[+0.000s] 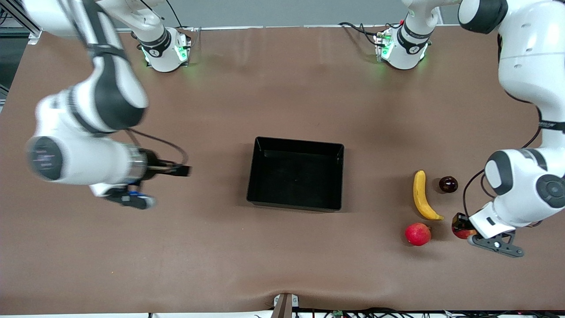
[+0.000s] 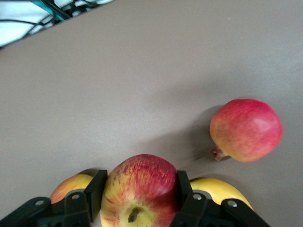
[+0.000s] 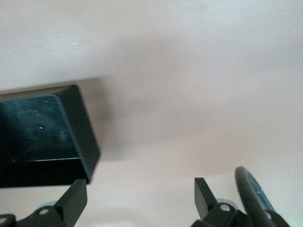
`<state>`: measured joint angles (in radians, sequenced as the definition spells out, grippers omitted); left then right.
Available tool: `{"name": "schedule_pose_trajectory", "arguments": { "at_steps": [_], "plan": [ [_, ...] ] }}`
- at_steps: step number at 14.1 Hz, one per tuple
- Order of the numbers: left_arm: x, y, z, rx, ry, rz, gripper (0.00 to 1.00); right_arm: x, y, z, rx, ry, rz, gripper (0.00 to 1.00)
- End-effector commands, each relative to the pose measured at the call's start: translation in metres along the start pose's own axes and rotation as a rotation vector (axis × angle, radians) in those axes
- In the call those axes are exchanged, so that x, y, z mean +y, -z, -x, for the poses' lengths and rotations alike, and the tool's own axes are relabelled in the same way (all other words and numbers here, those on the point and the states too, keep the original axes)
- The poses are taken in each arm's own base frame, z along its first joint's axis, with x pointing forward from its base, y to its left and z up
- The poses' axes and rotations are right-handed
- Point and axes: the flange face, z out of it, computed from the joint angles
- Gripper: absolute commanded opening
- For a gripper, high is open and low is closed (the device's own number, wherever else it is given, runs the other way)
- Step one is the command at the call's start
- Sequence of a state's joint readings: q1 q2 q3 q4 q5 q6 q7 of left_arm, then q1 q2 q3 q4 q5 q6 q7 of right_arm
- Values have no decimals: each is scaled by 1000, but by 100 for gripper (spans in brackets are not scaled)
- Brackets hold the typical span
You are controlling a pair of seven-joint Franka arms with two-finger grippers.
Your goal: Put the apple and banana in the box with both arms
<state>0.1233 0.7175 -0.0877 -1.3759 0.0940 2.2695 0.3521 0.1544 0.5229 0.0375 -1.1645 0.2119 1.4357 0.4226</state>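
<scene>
The apple (image 1: 464,231), red with yellow streaks, is held above the table toward the left arm's end, and my left gripper (image 1: 461,225) is shut on it. The left wrist view shows the apple (image 2: 142,184) pressed between both black fingers (image 2: 94,189). The banana (image 1: 423,196) lies on the table a little farther from the front camera than the apple. The black box (image 1: 337,176) stands mid-table, empty. My right gripper (image 1: 185,170) hovers over the table beside the box toward the right arm's end. It is open (image 3: 139,194) with nothing between its fingers, and the box corner (image 3: 80,127) shows ahead.
A pink-red round fruit (image 1: 418,234) (image 2: 245,130) lies close beside the apple, toward the box. A small dark round fruit (image 1: 448,184) sits next to the banana. Yellow fruit skin (image 2: 215,189) shows just outside the left fingers. Cables run along the table's front edge.
</scene>
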Motion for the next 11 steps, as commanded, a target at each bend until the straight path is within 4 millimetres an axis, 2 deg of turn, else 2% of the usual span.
{"name": "schedule_pose_trajectory", "arguments": {
  "at_steps": [1,4,5,8,11],
  "plan": [
    [24,52,-8,9,-14,15,0,63,65,18,56,30,5,100],
    [63,84,-18,2,10,54,0,106,113,68,118,-19,65,100],
    [75,89,-22,1,19,62,0,112,128,87,130,-26,82,100],
    [113,101,-31,2,54,93,0,145,162,127,134,-62,75,100],
    [176,109,-40,-32,150,121,0,164,189,163,154,-60,74,100]
  ]
}}
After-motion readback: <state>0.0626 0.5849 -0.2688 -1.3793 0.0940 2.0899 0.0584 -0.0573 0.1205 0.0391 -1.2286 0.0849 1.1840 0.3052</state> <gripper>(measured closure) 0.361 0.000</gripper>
